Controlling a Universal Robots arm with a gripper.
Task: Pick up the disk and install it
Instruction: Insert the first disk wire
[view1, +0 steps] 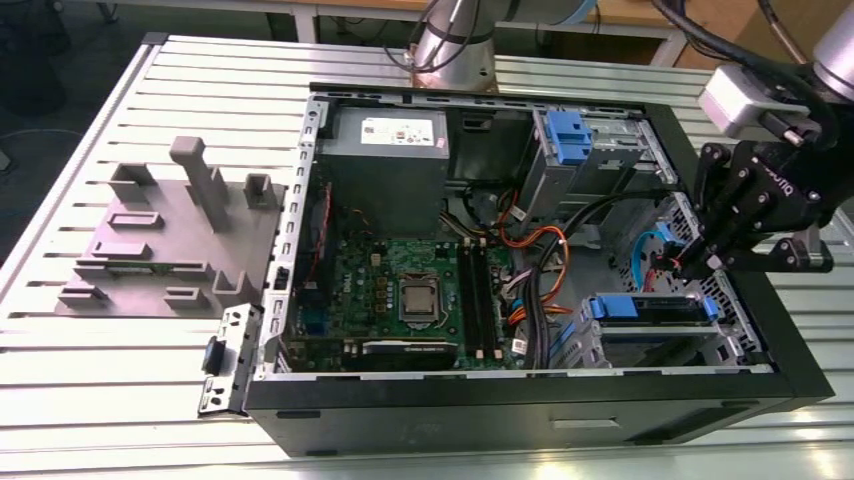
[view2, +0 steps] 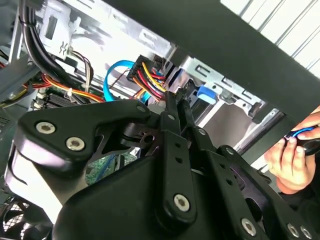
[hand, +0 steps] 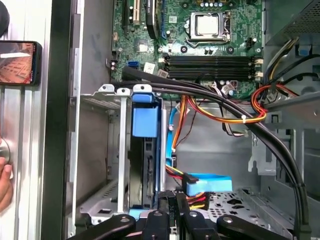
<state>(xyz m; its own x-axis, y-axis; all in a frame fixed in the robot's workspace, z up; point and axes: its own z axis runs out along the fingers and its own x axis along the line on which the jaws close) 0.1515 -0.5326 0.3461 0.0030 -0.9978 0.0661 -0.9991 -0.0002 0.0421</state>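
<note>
The black linkage of one robot gripper (view2: 172, 100) sits closest to the lens in the second wrist view, its two fingers drawn together into a narrow point with nothing visible between them. In the first wrist view the same gripper (hand: 172, 197) points at a bundle of red, yellow and black wires ending in one black connector (hand: 191, 178).

In the exterior view the gripper (view1: 681, 268) hangs inside an open black computer case (view1: 534, 410) lying on a slatted metal table (view1: 80, 380), near the case wall on the exterior view's right.

The disk (view1: 650, 308), one drive in a bright blue carrier, already sits in a metal bay at the case's near corner on the exterior view's right, just below the gripper. In the first wrist view the disk (hand: 145, 165) stands on edge in that bay, its blue carrier tab toward the motherboard. A second blue carrier (view1: 566, 135) is seen in the far bay of the case.

One green motherboard (view1: 400, 280) lies on the case floor, with one silver processor (view1: 416, 298) at its centre. One grey power supply box (view1: 387, 150) fills the far corner. One grey moulded fixture (view1: 167, 240) rests on the table outside the case, on the exterior view's left.

One person's hand (view2: 292, 162) shows beyond the case edge in the second wrist view, holding something small with blue on it.
</note>
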